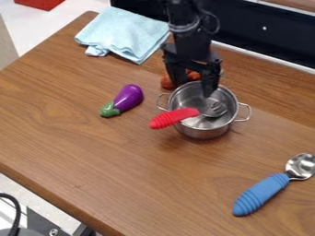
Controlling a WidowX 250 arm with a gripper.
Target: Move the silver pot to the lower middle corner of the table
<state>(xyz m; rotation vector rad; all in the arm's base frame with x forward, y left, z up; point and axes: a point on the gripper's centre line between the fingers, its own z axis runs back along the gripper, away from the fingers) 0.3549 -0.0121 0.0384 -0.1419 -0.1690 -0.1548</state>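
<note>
A matt black, slender robot arm (pixel 184 44) with a rounded joint ringed by a duller grey band and a thin black cable (pixel 217 22) looping off one side narrows into a blocky black gripper (pixel 195 86) with two chunky, uneven-edged fingers (pixel 211 79).

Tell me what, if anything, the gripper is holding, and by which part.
Nothing, as far as shows: the gripper has its fingers apart at the far rim of the silver pot, not closed on it.

The arm (pixel 185 34) is hanging in from 12 o'clock, nearly upright. The gripper (pixel 194 89) is pointing toward 6 o'clock, its fingers (pixel 211 82) standing apart, one toward 9 o'clock, the other toward 3.
</note>
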